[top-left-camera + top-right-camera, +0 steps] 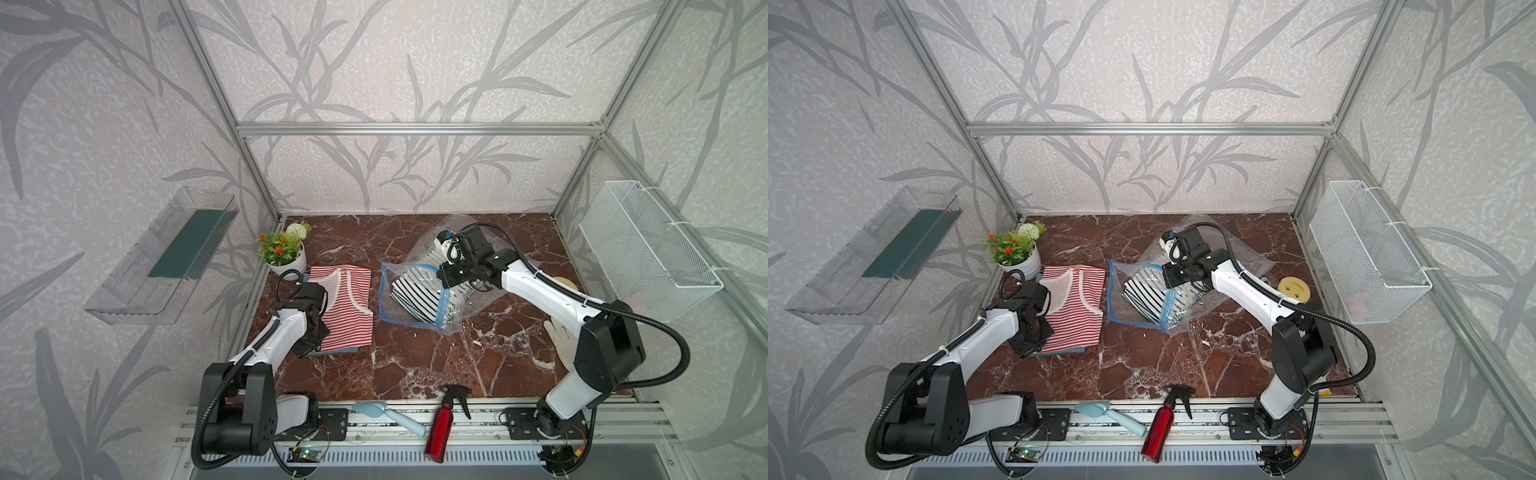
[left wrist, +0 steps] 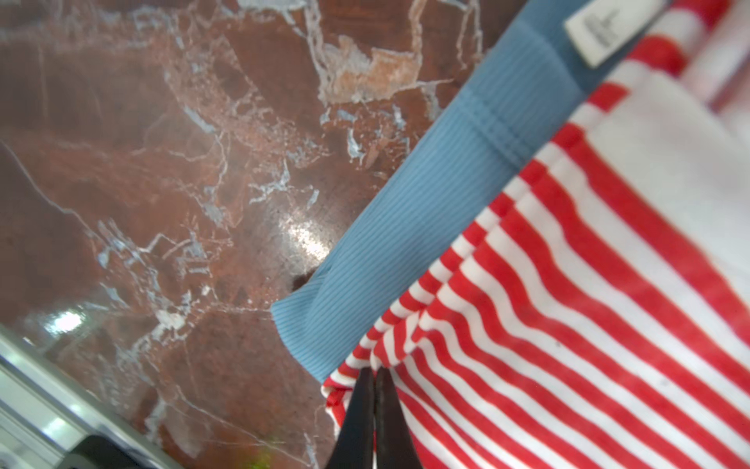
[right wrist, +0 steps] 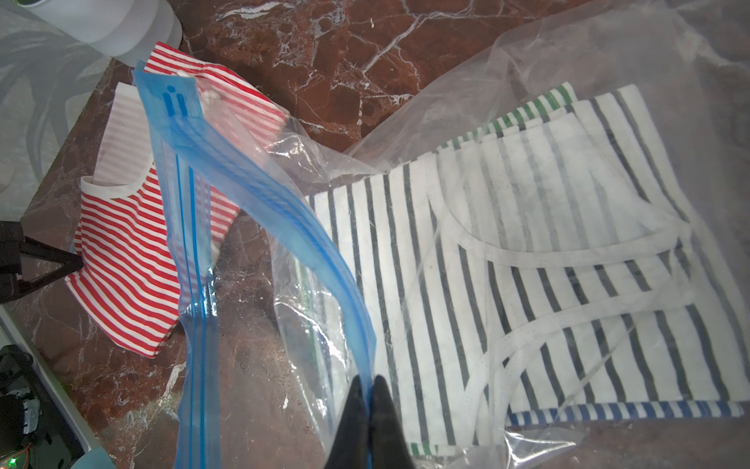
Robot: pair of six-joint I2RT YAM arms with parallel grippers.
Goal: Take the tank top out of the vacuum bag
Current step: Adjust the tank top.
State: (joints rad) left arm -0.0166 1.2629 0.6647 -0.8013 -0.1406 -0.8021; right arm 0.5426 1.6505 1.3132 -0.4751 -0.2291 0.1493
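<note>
While the crinkly clear vacuum bag [image 3: 259, 178] gapes, striped tank tops [image 3: 527, 264] lie folded.

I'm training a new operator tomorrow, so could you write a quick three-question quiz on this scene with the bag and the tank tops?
1. Fill in: the red-striped tank top, pinched at its edge by the left gripper, lies on a ___ garment.
2. True or false: the black-striped tank top lies fully outside the vacuum bag.
3. The right gripper is shut on: A) the red-striped tank top; B) the bag's blue zip strip; C) the black-striped tank top.
Key: 1 blue; 2 false, the bag's plastic covers it; 3 B.
</note>
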